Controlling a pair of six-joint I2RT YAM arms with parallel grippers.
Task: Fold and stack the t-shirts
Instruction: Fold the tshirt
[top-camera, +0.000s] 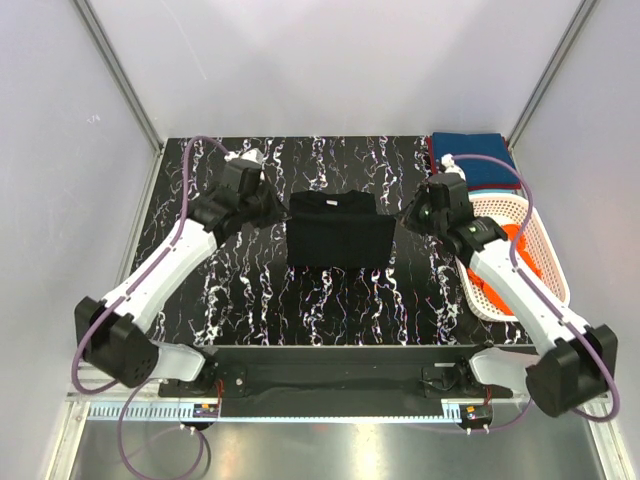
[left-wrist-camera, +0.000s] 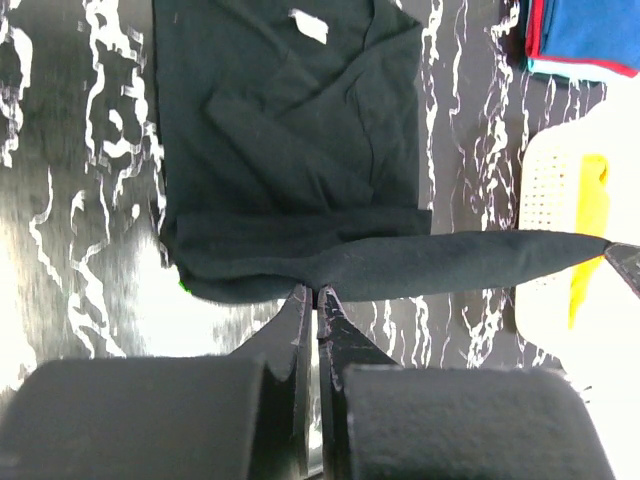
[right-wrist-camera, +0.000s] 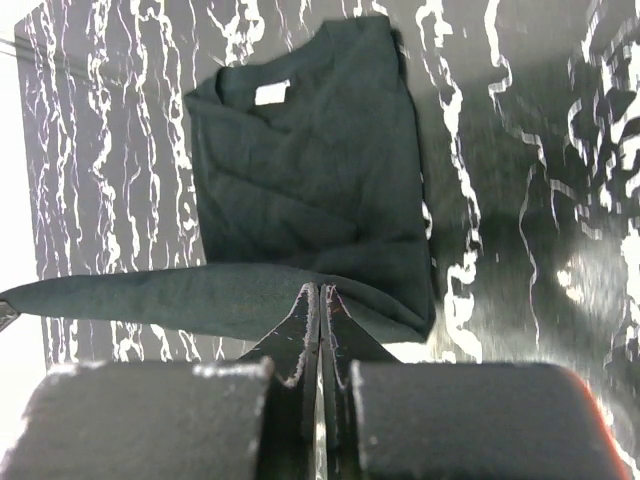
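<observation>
Both jaws pinching black t-shirt (top-camera: 335, 230), edge taut between

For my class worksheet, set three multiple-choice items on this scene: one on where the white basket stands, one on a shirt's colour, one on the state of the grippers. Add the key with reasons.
1. Where is the white basket?
A. at the right edge of the table
B. far left corner
C. centre

2. What colour is the t-shirt lying in it?
A. green
B. orange
C. white

3. How are the left gripper and right gripper?
A. both open
B. only the left shut
C. both shut on the black shirt

Key: 1 A, the top view shows it at the right side. 2 B, orange shows inside the lattice. 3 C, each wrist view shows closed fingers pinching the shirt's edge.
</observation>
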